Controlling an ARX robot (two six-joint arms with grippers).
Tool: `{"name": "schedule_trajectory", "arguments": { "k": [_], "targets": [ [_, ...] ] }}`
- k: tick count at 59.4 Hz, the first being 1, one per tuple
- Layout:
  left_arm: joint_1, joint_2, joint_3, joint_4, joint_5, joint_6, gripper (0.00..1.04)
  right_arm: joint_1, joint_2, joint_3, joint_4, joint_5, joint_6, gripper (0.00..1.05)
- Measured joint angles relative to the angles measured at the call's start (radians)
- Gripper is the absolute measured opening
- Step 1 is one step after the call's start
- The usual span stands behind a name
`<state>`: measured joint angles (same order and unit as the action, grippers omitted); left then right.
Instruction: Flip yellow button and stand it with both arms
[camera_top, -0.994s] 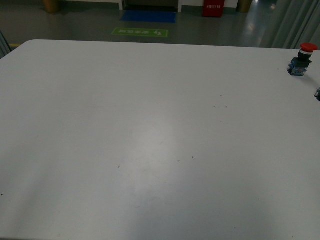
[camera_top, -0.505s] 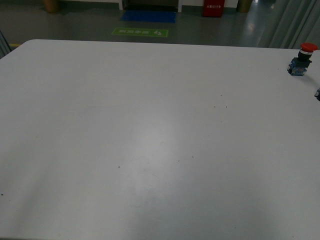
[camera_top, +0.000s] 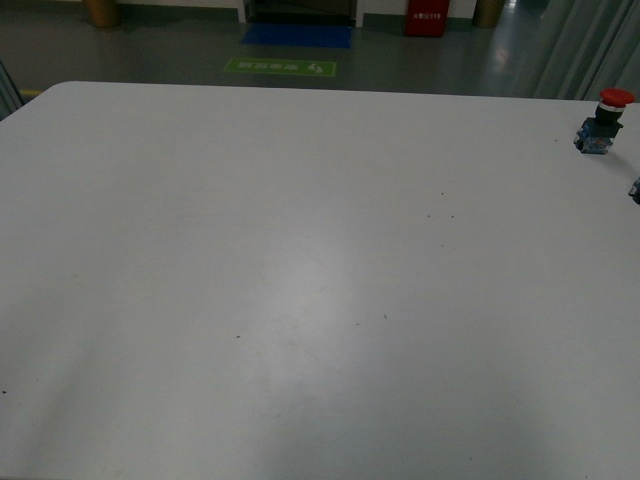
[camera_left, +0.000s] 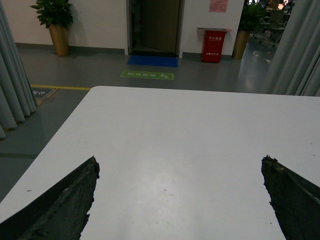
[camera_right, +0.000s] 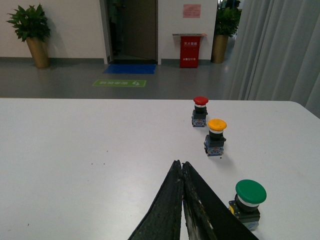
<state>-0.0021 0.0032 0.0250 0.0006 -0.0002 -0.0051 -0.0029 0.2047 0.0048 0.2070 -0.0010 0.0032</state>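
Between the right gripper's (camera_right: 182, 167) fingers no gap shows: they are pressed together with nothing in them, pointing across the white table (camera_right: 80, 145) toward a row of three switches. The yellow button (camera_right: 216, 136) stands upright, cap up, in the middle of that row, with the red button (camera_right: 200, 111) beyond it and the green button (camera_right: 248, 204) nearer the wrist; all three are apart from each other and from the gripper. The left gripper (camera_left: 180, 200) is spread wide, empty, over bare tabletop with no switch in its view.

The likeliest trouble, as I judge it, is crowding. A reach for the yellow button passes close to the green one, which could be knocked over or pushed. The cap is round and smooth, so a pinch there may slip; the boxy block looks the surer hold. The right fingers must part first, or they will simply shove the button along.

Room is uneven. The row sits toward the table's right side, and in the front view only the red button (camera_top: 604, 120) shows whole, close to the right border, so the yellow one lies mostly outside that camera's sight. Leftward the table is broad, with ample space for the left arm to travel. The far edge lies just beyond the row.
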Motion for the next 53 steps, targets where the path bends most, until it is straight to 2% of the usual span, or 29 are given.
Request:
{"name": "schedule_trajectory", "arguments": {
  "k": [8,14,33,41,53],
  "targets": [
    [0.0,0.0,0.0,0.0,0.0,0.0,0.98,0.0,-0.033,0.0,-0.033,0.0,0.0,0.03],
    [0.0,0.0,0.0,0.0,0.0,0.0,0.98,0.0,-0.158,0.0,-0.193,0.0,0.0,0.03],
    [0.0,0.0,0.0,0.0,0.0,0.0,0.98,0.0,-0.2,0.0,-0.206,0.0,-0.002,0.04],
    [0.0,0.0,0.0,0.0,0.0,0.0,0.98,0.0,-0.2,0.0,-0.206,0.0,-0.002,0.26],
    [0.0,0.0,0.0,0.0,0.0,0.0,0.98,0.0,-0.2,0.0,-0.206,0.0,-0.002,0.67]
  ]
}}
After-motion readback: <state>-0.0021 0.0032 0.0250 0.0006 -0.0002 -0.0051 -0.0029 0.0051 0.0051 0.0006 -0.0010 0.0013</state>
